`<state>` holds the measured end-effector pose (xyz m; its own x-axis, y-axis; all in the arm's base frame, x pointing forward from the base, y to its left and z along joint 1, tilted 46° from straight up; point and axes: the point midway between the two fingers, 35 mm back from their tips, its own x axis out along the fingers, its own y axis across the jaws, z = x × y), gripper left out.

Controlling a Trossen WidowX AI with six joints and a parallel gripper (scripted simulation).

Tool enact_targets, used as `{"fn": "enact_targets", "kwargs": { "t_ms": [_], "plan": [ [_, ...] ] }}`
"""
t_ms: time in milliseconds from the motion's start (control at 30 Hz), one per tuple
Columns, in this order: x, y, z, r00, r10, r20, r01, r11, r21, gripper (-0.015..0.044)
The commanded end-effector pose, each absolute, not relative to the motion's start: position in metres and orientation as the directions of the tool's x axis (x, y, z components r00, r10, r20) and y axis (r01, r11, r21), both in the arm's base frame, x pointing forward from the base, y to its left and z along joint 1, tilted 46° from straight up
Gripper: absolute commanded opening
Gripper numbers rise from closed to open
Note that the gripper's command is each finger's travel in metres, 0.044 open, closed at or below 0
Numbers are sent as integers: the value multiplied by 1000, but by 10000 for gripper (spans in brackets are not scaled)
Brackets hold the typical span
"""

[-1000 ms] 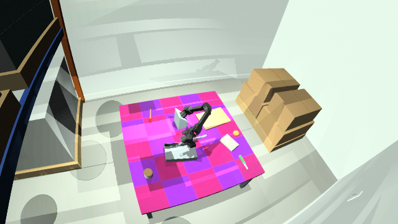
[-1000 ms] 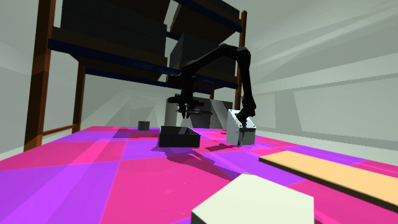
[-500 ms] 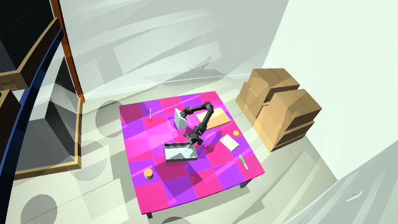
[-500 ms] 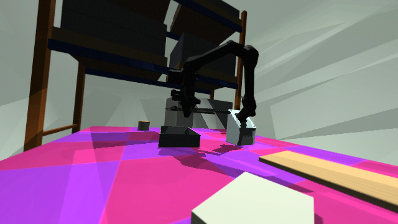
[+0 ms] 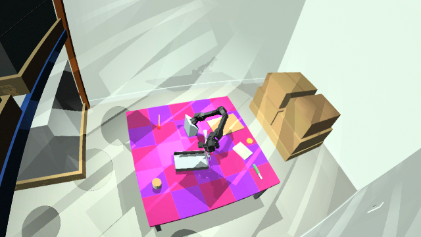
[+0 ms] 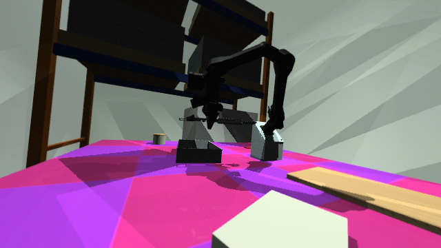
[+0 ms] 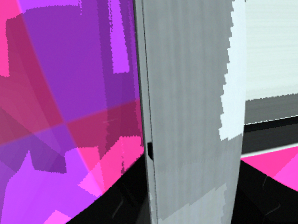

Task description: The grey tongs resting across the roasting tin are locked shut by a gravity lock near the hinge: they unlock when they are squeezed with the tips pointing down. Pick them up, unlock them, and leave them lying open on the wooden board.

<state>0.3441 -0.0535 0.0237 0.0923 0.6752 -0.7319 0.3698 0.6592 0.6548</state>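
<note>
The grey tongs (image 6: 238, 122) (image 7: 192, 65) are held off the table, lying about level in the exterior view, above the roasting tin's height. My gripper (image 5: 207, 151) (image 6: 211, 127) (image 7: 181, 155) is shut on them, one black finger on each side of the metal in the wrist view. The roasting tin (image 5: 187, 170) (image 6: 198, 156) stands beside and below the gripper, at its left in the top view. The wooden board (image 5: 237, 126) (image 6: 344, 182) lies flat, away from the tongs. Whether the tongs are locked cannot be told; their arms look close together.
The arm's grey base block (image 5: 189, 128) (image 6: 258, 148) stands beyond the tin and left of the board in the top view. A white block (image 5: 243, 150) (image 6: 293, 217), a yellow disc (image 5: 249, 141) and a green-handled tool (image 5: 256, 169) lie on the right. A round tan pot (image 5: 156, 183) (image 6: 159, 138) and a red-tipped stick (image 5: 158, 127) are on the left.
</note>
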Motion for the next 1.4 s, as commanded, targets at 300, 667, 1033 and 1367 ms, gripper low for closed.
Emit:
{"fn": "enact_targets", "kwargs": {
  "t_ms": [300,667,1033,1367],
  "plan": [
    [349,-33,54,103,678,-728,-157,733,661,-150],
    [349,-15,77,104,683,-723,-563,640,523,-150],
    [347,3,99,104,689,-718,-860,425,282,-150],
    [344,20,119,104,695,-711,-987,159,12,-150]
  ]
}}
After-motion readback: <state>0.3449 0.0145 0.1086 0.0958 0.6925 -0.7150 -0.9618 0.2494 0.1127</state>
